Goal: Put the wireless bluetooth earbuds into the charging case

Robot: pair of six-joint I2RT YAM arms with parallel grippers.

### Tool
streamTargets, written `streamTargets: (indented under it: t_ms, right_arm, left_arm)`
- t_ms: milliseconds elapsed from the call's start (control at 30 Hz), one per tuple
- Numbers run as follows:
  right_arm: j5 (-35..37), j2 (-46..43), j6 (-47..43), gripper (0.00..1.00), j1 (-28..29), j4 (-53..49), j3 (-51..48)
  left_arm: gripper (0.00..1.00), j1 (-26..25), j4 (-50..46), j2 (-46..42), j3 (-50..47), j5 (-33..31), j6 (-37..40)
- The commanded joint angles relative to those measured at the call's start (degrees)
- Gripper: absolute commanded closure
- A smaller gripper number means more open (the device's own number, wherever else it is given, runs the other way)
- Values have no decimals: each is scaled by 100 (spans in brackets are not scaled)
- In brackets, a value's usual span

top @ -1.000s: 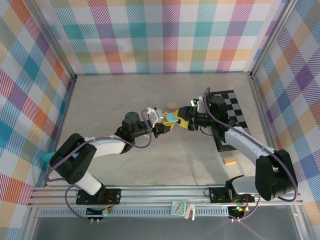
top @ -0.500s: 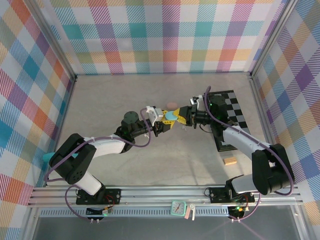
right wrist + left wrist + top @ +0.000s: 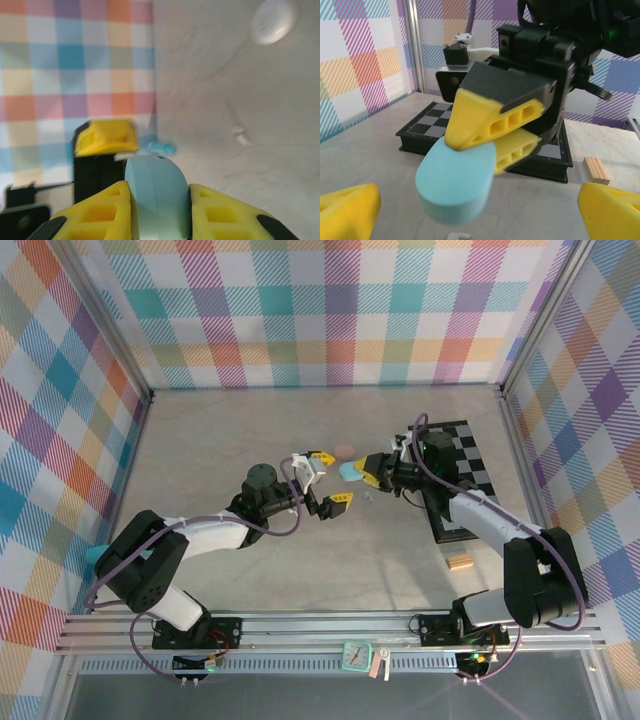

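I hold the light blue charging case (image 3: 457, 187) clamped in my right gripper (image 3: 365, 473), off the counter (image 3: 250, 430). It is a smooth, rounded pebble, its lid shut as far as I can tell, and most of its body sticks out past the fingertips. One tiny white earbud (image 3: 458, 235) lies on the counter right under the blue case, apart from it. A pink case (image 3: 344, 451), also pebble-like and closed, rests on the counter just beyond the blue case, toward the far wall. A white case (image 3: 272, 21) of the same shape lies on the counter, well apart from the blue case.
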Motion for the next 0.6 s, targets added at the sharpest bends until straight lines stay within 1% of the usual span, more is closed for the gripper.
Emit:
streamTargets:
  t_ms: [0,100,267,400,567]
  right_arm:
    - [1016,241,-1416,84,-146,-1239,526]
    - [1674,676,-1916,84,-229,-1541,858]
    - [2361,1624,-2219,84,-282,-1430,1294]
    - [2638,2277,-2385,84,-304,-1386,1657]
    - [2875,2817,-2474,82,-356,-1396,1903]
  left_arm:
    - [0,30,-274,-253,-215,-231,111]
    - [0,52,-488,-380,-375,-390,120]
    - [0,91,-799,-547,-500,-653,189]
    - [0,152,-995,-607,-513,-885,190]
    - [0,238,-1420,-601,-381,-1247,151]
